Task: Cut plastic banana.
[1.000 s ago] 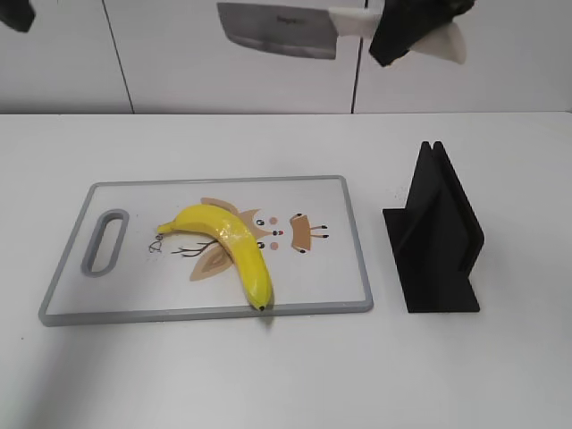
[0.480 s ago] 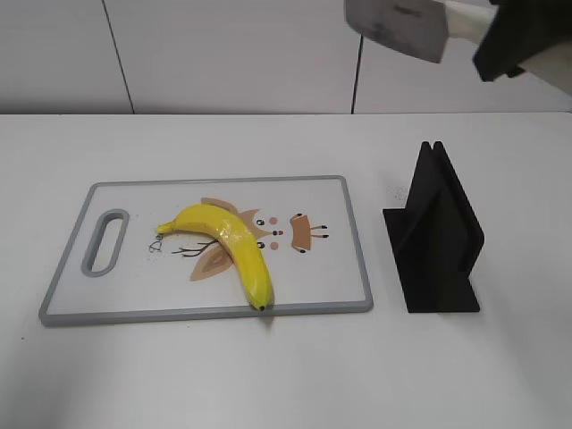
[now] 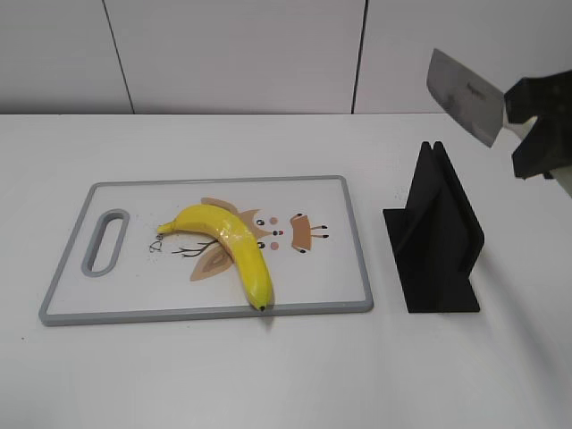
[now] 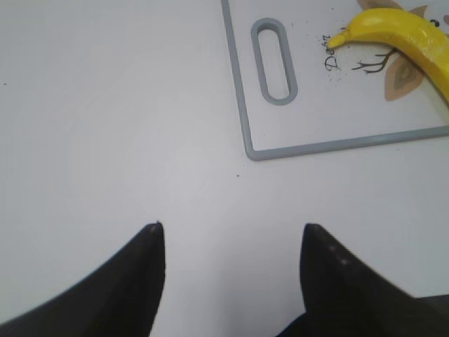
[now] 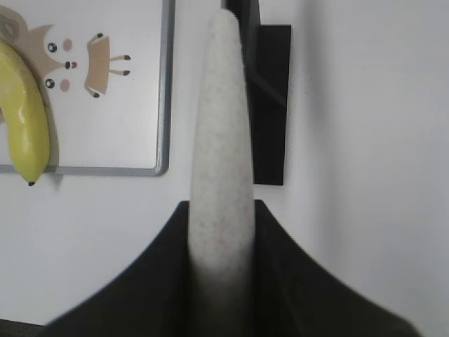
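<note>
The left tool (image 4: 228, 281) hangs over bare white counter (image 4: 126, 126), just left of and nearer than the board (image 4: 323, 147), its two dark fingers (image 4: 144, 274) spread apart with nothing between them.

The board (image 3: 54, 304) lies flat on the counter (image 3: 268, 384), left of centre, with its grey handle slot (image 3: 105, 241) at the left end and a cartoon print in the middle. The banana (image 3: 228, 246) rests on the board, curved and in one piece: its stem end points left toward the slot, and its dark tip sits at the board's near edge.

To the right of the board, apart from it, a black knife stand (image 3: 435, 237) is upright on the counter.

Above and right of the stand, the right tool (image 3: 536, 125) is clamped on the pale handle (image 5: 221, 161) of a cleaver (image 3: 463, 96). The blade is held in the air, tilted, reaching up and left from the tool, well clear of the banana (image 5: 28, 119).
</note>
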Tool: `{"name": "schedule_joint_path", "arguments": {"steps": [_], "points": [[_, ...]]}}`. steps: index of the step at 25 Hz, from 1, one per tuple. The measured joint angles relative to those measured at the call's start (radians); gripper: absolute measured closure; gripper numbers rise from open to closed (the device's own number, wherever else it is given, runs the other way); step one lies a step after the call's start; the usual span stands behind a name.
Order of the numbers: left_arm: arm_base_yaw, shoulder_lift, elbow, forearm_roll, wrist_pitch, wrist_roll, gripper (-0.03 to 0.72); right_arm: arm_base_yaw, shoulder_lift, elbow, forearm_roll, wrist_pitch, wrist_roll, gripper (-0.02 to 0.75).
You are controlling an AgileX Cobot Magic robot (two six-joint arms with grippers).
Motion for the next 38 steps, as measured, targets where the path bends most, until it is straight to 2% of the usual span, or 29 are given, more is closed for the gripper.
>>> {"name": "schedule_joint_path", "arguments": {"steps": [6, 16, 24, 36, 38], "points": [[0.0, -0.287, 0.162, 0.025, 0.002, -0.002, 0.119, 0.0, 0.0, 0.109, 0.022, -0.087, 0.026, 0.57], [0.0, -0.67, 0.268, 0.045, 0.019, -0.002, 0.122, 0.0, 0.057, 0.141, 0.023, -0.149, 0.029, 0.57], [0.0, -0.7, 0.275, 0.046, 0.006, -0.002, 0.171, 0.0, 0.149, 0.141, 0.023, -0.157, 0.031, 0.57], [0.0, -0.701, 0.275, 0.046, 0.006, -0.002, 0.176, 0.0, 0.187, 0.14, 0.047, -0.139, 0.031, 0.57], [0.0, -0.701, 0.275, 0.046, 0.006, -0.002, 0.185, 0.0, 0.188, 0.14, 0.056, -0.122, 0.024, 0.542]]}}
